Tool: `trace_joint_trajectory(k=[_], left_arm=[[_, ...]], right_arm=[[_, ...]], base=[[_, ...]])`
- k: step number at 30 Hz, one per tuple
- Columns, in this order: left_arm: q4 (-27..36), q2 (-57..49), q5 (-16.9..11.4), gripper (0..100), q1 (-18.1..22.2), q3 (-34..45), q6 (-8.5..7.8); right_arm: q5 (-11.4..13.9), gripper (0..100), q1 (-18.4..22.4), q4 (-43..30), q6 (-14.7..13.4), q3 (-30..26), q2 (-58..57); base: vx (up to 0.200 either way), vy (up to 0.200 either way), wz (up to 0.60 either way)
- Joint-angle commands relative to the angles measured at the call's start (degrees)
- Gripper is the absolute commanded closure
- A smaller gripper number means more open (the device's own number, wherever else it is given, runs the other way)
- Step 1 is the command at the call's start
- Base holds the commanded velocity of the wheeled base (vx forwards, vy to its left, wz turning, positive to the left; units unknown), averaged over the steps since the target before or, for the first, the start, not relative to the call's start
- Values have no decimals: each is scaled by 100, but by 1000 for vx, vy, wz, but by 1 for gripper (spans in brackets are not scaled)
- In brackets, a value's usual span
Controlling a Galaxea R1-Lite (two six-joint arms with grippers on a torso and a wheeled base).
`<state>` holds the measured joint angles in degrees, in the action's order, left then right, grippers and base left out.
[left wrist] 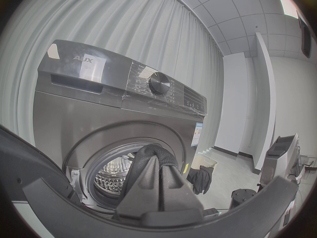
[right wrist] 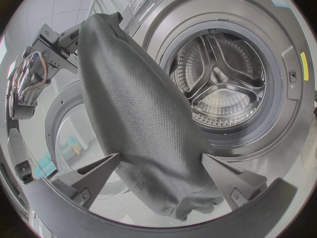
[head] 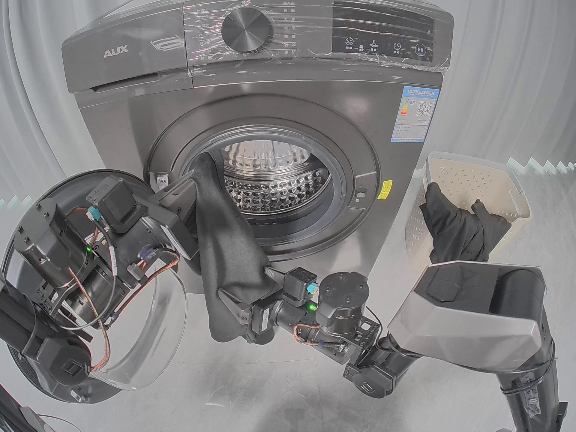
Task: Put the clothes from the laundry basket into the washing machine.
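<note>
A dark grey garment (head: 231,253) hangs in front of the left side of the washing machine's drum opening (head: 279,178). My left gripper (head: 192,190) is shut on the garment's top edge (left wrist: 150,151), level with the upper left of the opening. My right gripper (head: 237,318) is lower, in front of the machine. It is open, with its fingers (right wrist: 99,169) spread on either side of the garment's lower part (right wrist: 142,116). The beige laundry basket (head: 480,166) stands to the right of the machine, and more dark clothes (head: 459,229) spill over its rim.
The round glass door (head: 147,331) stands swung open to the left, behind my left arm. The steel drum (right wrist: 224,80) looks bare inside. Light floor (head: 252,391) spreads in front of the machine, and curtains hang behind it.
</note>
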<state>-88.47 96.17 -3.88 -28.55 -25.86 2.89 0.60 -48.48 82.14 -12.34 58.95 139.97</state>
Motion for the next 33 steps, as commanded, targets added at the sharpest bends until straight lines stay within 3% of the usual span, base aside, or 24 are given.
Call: trace_joint_trajectory(k=[1, 7, 8, 19, 33], left_arm=[[-4, -20, 1, 100, -1, -34, 1], [-4, -63, 1, 100, 7, -77, 10], [-4, -72, 1, 100, 7, -95, 19], [-4, -72, -8, 100, 34, -42, 19], [14, -11, -87, 100, 69, 459, 1]], right_arm=[[-33, 0, 32, -31, 12, 195, 232], [-112, 0, 85, -31, 117, 345, 478], [-165, 100, 85, -31, 117, 389, 531], [-271, 100, 155, 74, 109, 609, 505], [-569, 100, 331, 83, 38, 28, -1025]], base=[[0, 0, 0], [0, 0, 0], [0, 0, 0], [0, 0, 0], [0, 0, 0]])
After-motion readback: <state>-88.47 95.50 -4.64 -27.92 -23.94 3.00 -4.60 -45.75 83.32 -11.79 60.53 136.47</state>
